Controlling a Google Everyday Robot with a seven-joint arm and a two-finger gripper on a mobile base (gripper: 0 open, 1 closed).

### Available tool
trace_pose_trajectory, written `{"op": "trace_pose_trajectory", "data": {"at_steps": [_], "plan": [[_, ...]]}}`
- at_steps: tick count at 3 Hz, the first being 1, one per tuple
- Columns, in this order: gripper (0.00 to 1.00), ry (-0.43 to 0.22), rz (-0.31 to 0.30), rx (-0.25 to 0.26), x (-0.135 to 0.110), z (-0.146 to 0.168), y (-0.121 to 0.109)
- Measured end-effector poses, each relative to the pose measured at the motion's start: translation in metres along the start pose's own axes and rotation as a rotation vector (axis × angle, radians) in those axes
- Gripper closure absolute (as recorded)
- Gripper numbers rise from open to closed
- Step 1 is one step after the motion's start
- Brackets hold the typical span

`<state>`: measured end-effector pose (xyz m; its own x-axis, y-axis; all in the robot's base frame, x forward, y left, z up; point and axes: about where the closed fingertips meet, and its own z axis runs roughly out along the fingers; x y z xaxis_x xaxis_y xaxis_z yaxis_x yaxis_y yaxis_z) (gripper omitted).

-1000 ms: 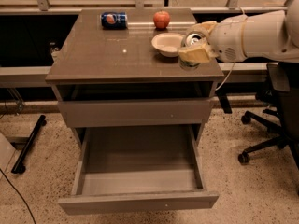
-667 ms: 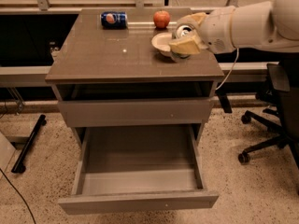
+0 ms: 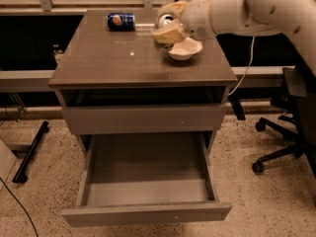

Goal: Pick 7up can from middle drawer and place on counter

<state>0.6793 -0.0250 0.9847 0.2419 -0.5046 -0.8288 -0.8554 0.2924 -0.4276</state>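
My gripper (image 3: 168,21) is over the back middle of the counter (image 3: 113,58), shut on the 7up can (image 3: 166,19). Only the can's silver lid shows between the tan fingers (image 3: 169,33); its body is hidden. The can is held above the counter top, just left of a white bowl. The middle drawer (image 3: 145,214) is pulled out below and nothing shows inside it.
A blue can (image 3: 121,21) lies on its side at the counter's back left. A white bowl (image 3: 185,50) sits right of centre. An office chair (image 3: 286,127) stands on the floor to the right. A black stand leg (image 3: 30,152) lies at the left.
My arm has carried the can leftward and toward the back of the counter, from right of the bowl to its left. The red apple is now hidden behind the arm.
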Motion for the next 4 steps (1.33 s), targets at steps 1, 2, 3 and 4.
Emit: {"op": "trace_pose_trajectory", "data": {"at_steps": [1,2,3,4], "plan": [[1.00,-0.024,-0.035,-0.050,-0.005,0.043,-0.006],[1.00,-0.043,-0.052,-0.086,-0.003,0.086,-0.010],[1.00,-0.046,-0.042,-0.086,0.010,0.121,-0.017],[0.74,0.014,-0.053,-0.047,0.033,0.153,-0.034]]}}
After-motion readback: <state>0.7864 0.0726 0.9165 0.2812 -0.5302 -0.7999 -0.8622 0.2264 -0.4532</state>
